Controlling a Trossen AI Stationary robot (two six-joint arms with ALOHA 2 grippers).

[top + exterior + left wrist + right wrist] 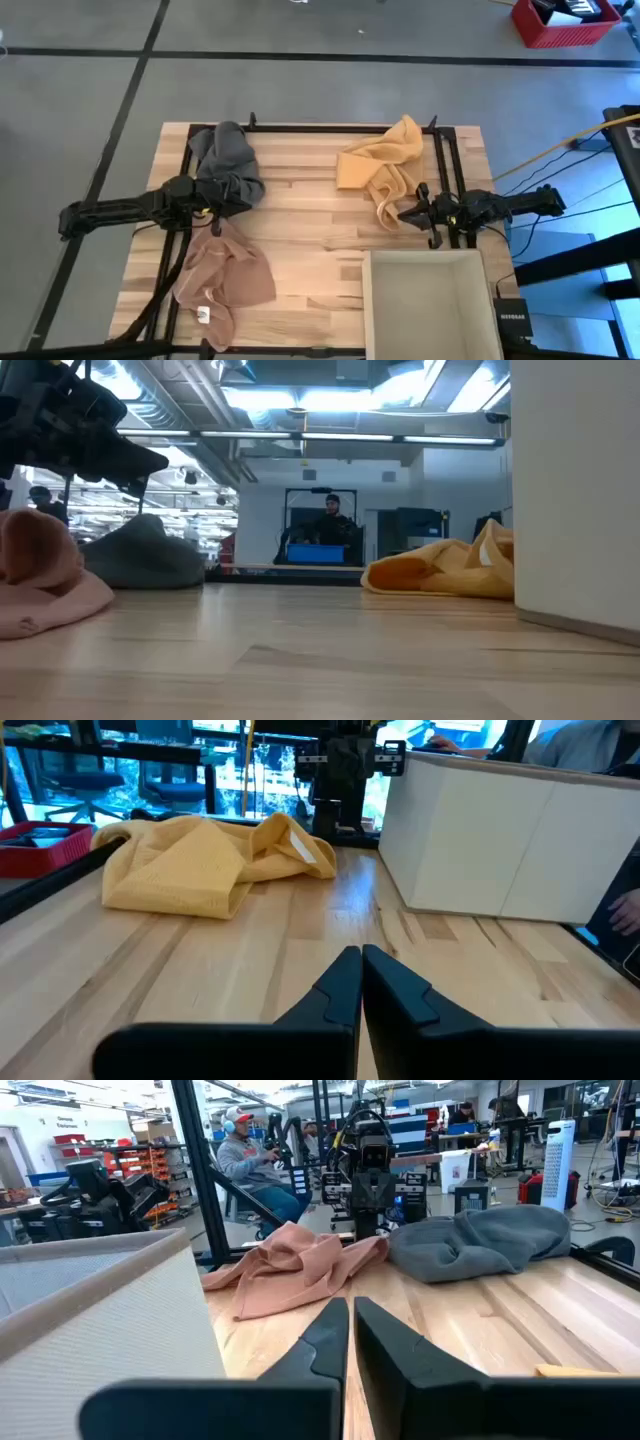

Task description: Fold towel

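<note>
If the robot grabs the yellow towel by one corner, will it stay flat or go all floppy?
Probably floppy: the crumpled yellow cloth towel lies in soft folds, so the rest would likely dangle. It looks thin and light. It should not roll; pushed across the wooden table, it would likely just bunch up.

Soft cloth towels (380, 165) lie on the smooth, pale wooden table (310, 230).

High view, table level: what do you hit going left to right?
Left gripper and grey towel at about the same spot → yellow towel → right gripper just past it. The pink towel and the white box are left out, since they overlap the others in this ordering.
</note>
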